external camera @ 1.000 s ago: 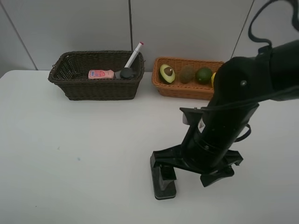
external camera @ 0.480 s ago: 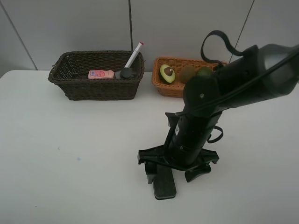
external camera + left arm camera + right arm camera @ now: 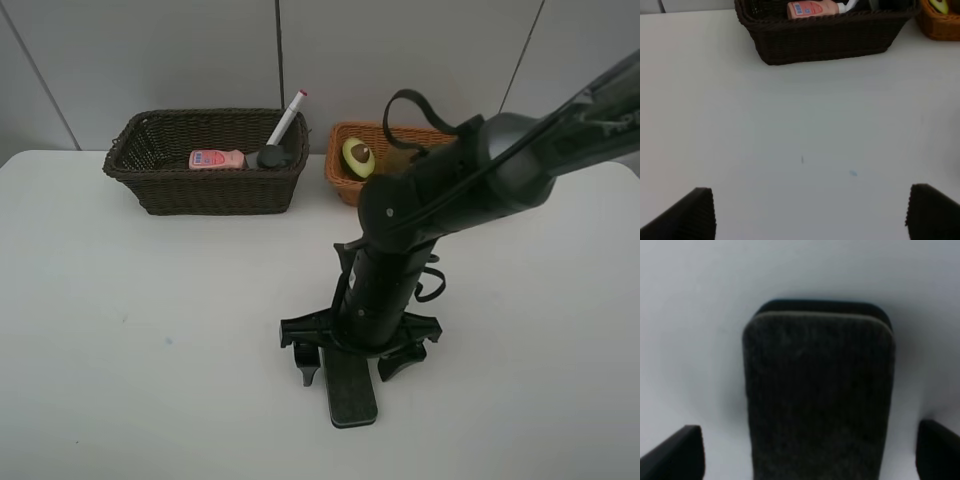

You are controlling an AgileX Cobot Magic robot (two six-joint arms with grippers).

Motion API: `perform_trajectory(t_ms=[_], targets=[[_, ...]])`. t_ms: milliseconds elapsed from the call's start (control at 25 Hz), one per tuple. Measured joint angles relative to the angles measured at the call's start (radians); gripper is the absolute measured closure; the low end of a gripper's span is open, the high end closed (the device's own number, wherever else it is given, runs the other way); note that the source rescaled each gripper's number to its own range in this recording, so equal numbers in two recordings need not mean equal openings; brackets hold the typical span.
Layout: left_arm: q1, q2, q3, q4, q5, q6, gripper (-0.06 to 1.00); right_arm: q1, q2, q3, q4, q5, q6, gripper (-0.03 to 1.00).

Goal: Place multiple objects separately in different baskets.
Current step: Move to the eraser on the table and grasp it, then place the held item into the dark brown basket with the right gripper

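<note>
A black eraser (image 3: 352, 398) (image 3: 817, 395) lies flat on the white table near the front. My right gripper (image 3: 350, 365) (image 3: 807, 455) hangs just over it, open, with one finger on each side and neither touching. The dark brown basket (image 3: 210, 190) (image 3: 825, 40) at the back left holds a pink bottle (image 3: 217, 158) (image 3: 812, 8), a dark bottle (image 3: 268, 157) and a white red-capped marker (image 3: 288, 117) leaning on its rim. The orange-tan basket (image 3: 343, 188) (image 3: 940, 30) holds a halved avocado (image 3: 358, 157); my right arm hides its other contents. My left gripper (image 3: 812, 215) is open above bare table.
The right arm (image 3: 440, 200) and its cable stretch across the right half of the table and cover most of the orange-tan basket. A grey panelled wall stands right behind both baskets. The table's left half is bare white surface.
The right arm has swung left and its open gripper, earlier to the right of the eraser, now straddles it. Nothing in the baskets has moved.
</note>
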Motion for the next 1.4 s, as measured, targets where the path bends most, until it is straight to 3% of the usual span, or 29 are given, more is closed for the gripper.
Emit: perform_trajectory(t_ms=[320, 440, 520, 560, 960, 1120, 1280, 1400], targets=[[0.0, 0.0, 0.0, 0.0, 0.0, 0.0, -0.05, 0.0, 0.004, -0.003, -0.006, 0.006, 0.001, 0.0], [0.0, 0.0, 0.0, 0.0, 0.0, 0.0, -0.05, 0.0, 0.006, -0.003, -0.014, 0.007, 0.001, 0.22], [0.0, 0.0, 0.0, 0.0, 0.0, 0.0, -0.05, 0.0, 0.009, -0.003, -0.014, 0.006, 0.001, 0.44], [0.0, 0.0, 0.0, 0.0, 0.0, 0.0, -0.05, 0.0, 0.009, -0.003, -0.014, 0.006, 0.001, 0.46], [0.0, 0.0, 0.0, 0.0, 0.0, 0.0, -0.05, 0.0, -0.004, -0.003, -0.054, 0.031, 0.001, 0.46], [0.0, 0.0, 0.0, 0.0, 0.0, 0.0, -0.05, 0.0, -0.119, -0.002, -0.099, 0.053, 0.0, 0.46], [0.0, 0.0, 0.0, 0.0, 0.0, 0.0, -0.05, 0.0, -0.286, -0.002, -0.195, 0.027, 0.0, 0.46], [0.0, 0.0, 0.0, 0.0, 0.0, 0.0, -0.05, 0.0, -0.372, -0.002, -0.314, -0.078, 0.0, 0.46]])
